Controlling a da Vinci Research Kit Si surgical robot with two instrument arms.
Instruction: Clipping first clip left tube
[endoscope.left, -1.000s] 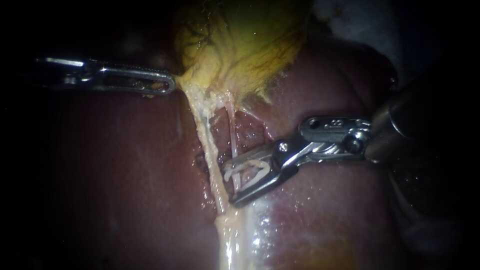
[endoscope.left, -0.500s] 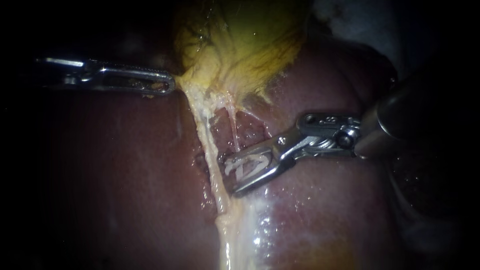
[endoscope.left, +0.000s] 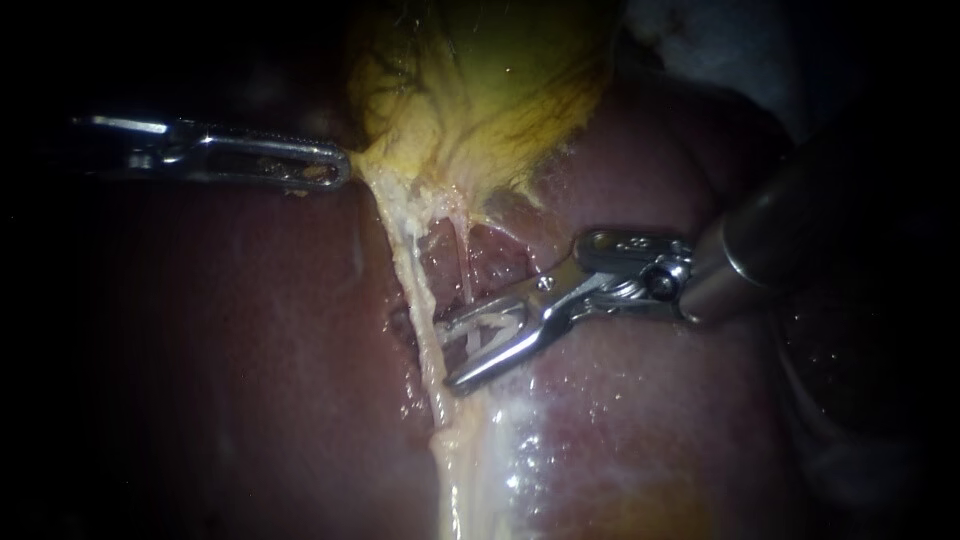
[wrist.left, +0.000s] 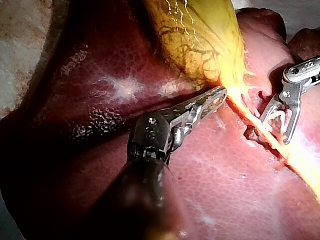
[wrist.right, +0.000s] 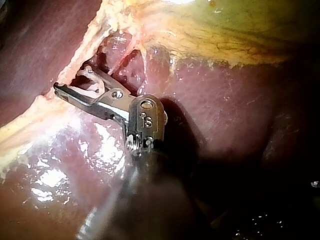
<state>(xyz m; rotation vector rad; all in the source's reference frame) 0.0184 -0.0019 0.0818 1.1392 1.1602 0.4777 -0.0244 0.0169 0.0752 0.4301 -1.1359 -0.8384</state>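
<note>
jaws of right instrument (endoscope.left: 446, 357), spread wide, hold a clip (endoscope.left: 490, 335) between them; tips just reach left tube (endoscope.left: 406, 265), which runs crosswise to them

No readable text, label, number or sign stands on the liver (endoscope.left: 250, 350), the gallbladder (endoscope.left: 500, 100) or the left tube (endoscope.left: 418, 300).

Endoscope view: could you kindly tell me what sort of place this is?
Probably a surgical practice bench: liver and gallbladder lie exposed beside a pale surface, worked by a left instrument and a right instrument holding a clip.
</note>
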